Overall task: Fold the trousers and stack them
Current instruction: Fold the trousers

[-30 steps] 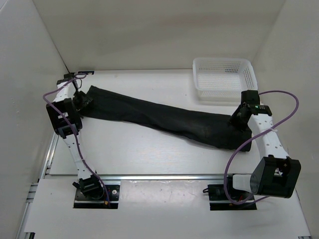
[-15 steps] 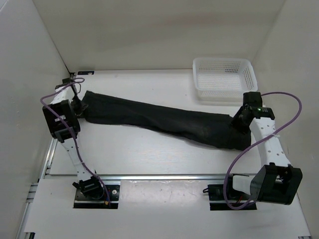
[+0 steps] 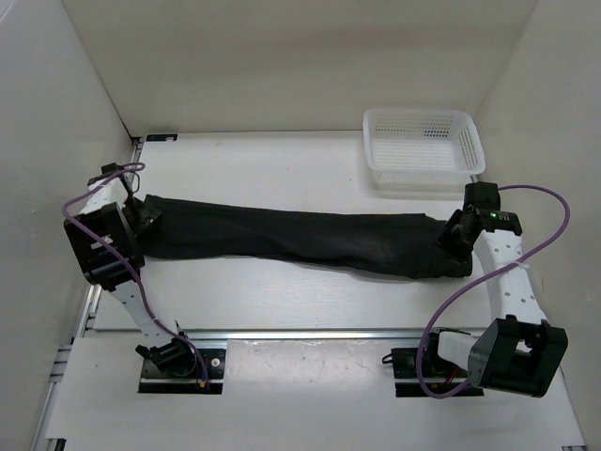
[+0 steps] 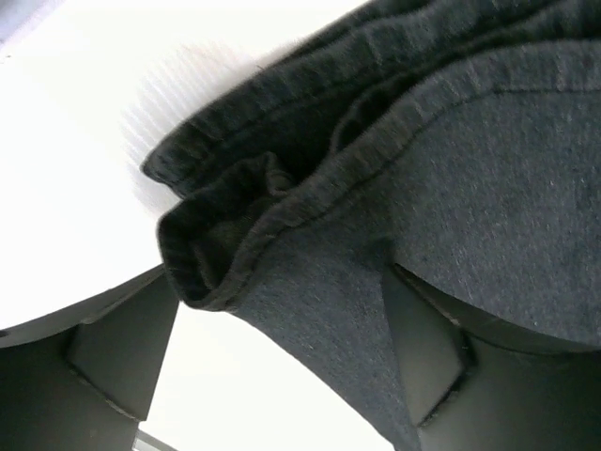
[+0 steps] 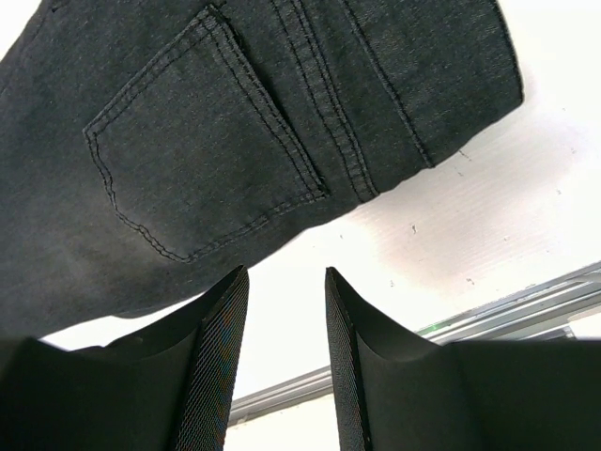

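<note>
We find the left gripper [image 4: 277,287] with its jaws spread wide. The hem end of the trousers [image 4: 451,188] lies bunched between the fingers [image 4: 113,362] and runs under the one on the right of the wrist view, and we see no pinch on the cloth. The right gripper [image 5: 282,277] stands partly open with a narrow gap, through which the bare table [image 5: 488,225] shows. It holds nothing, and its tips sit at the edge of the waist end, below the back pocket [image 5: 202,141]. From above, the trousers lie stretched across the table from one gripper to the other. A white mesh basket [image 3: 423,141] stands at the far right, apart from the cloth.
</note>
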`<act>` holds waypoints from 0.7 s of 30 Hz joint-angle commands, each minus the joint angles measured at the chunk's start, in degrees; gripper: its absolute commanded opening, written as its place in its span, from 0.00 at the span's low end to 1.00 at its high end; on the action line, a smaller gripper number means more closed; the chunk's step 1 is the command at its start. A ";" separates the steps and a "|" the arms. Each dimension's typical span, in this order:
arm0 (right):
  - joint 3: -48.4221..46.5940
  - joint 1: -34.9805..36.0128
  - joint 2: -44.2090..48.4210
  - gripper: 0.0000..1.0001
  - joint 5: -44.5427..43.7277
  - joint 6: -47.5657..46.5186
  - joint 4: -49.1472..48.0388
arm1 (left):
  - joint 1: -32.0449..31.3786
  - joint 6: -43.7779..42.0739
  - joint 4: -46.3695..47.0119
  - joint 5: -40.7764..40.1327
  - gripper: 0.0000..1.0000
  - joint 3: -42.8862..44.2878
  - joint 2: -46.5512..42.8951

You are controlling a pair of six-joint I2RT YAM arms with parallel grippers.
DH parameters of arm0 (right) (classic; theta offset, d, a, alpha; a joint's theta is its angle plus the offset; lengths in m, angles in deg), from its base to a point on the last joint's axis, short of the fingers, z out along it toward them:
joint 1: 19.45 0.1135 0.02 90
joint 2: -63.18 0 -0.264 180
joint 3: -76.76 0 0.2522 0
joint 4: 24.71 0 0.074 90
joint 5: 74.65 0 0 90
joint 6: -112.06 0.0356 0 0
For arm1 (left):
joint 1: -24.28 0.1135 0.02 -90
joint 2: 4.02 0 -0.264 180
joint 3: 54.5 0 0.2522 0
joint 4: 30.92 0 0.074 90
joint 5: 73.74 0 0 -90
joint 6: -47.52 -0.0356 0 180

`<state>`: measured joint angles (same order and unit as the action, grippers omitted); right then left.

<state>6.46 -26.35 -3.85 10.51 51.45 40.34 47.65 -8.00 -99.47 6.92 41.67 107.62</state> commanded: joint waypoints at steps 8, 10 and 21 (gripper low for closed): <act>-0.86 -0.14 0.40 0.44 1.50 -1.17 0.04 | 2.73 -0.64 1.52 -3.05 0.91 3.89 2.78; -0.34 -0.14 0.40 0.44 1.50 -0.65 0.04 | 2.73 -0.64 1.52 -2.79 0.88 4.59 4.72; 0.20 -0.14 1.99 0.44 1.50 -0.12 -0.49 | 2.73 0.59 0.91 -2.79 0.12 5.22 8.17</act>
<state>6.55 -26.35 -3.52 11.29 51.63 40.27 49.88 -7.19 -98.61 6.04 46.87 114.81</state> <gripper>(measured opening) 0.435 0.262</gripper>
